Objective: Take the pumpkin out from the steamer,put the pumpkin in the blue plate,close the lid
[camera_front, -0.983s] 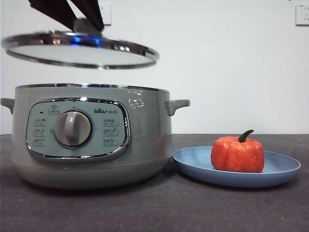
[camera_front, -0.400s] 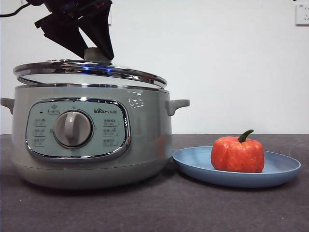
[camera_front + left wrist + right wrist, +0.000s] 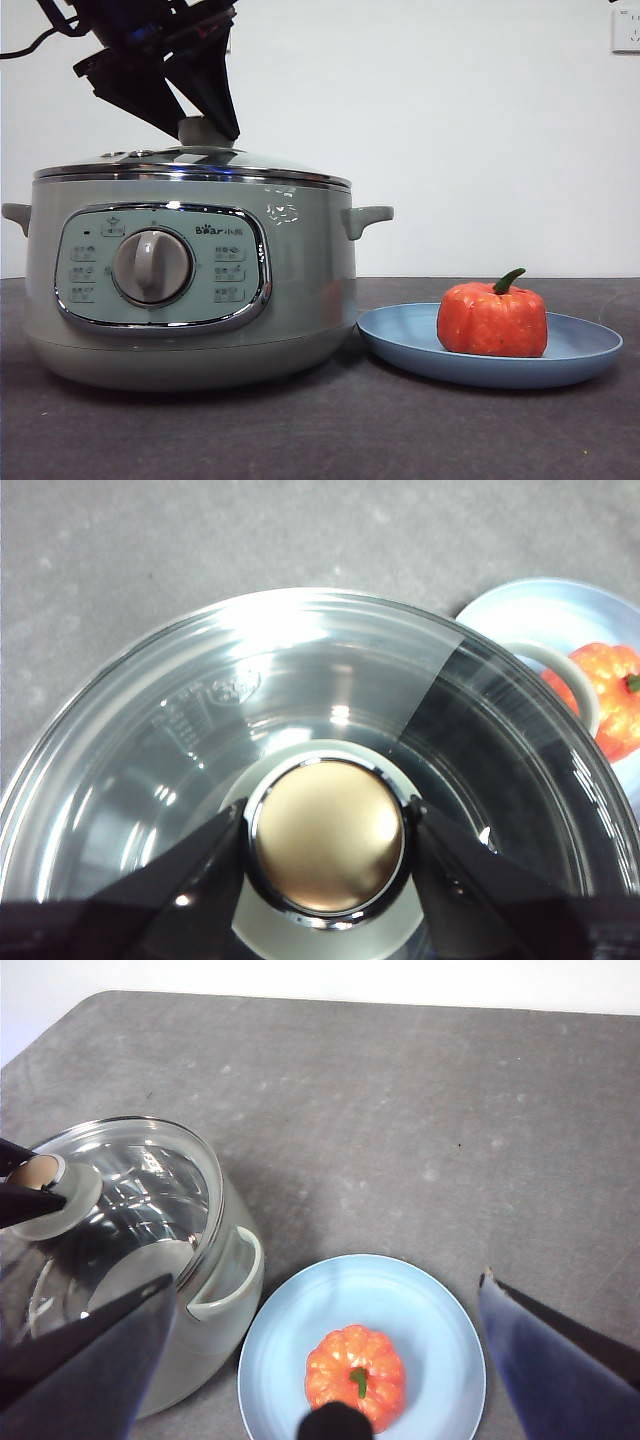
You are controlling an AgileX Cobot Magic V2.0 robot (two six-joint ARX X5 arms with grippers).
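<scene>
Left gripper (image 3: 325,835), two black jaws, is clamping the pale green round knob (image 3: 203,130) of the domed glass lid (image 3: 300,700) with its shiny steel rim; one jaw is pressing at the knob's 9 o'clock, the other at its 3 o'clock in the left wrist view. In the front view that gripper is coming down from the top edge at about 11 o'clock. The lid is sitting level on the large round sage-green steamer pot (image 3: 300,300), rim on rim, no gap showing.

Right gripper (image 3: 325,1360) is hanging above the table with jaws spread wide, holding nothing, well clear of everything below it.

Small orange-red toy pumpkin (image 3: 492,318) with the curved dark green stem is sitting upright in the wide shallow light-blue plate (image 3: 400,340), roughly centred. The plate is lying at the pot's 3 o'clock in the front view, just beside the pot's base, on the dark grey tabletop (image 3: 420,1110).
</scene>
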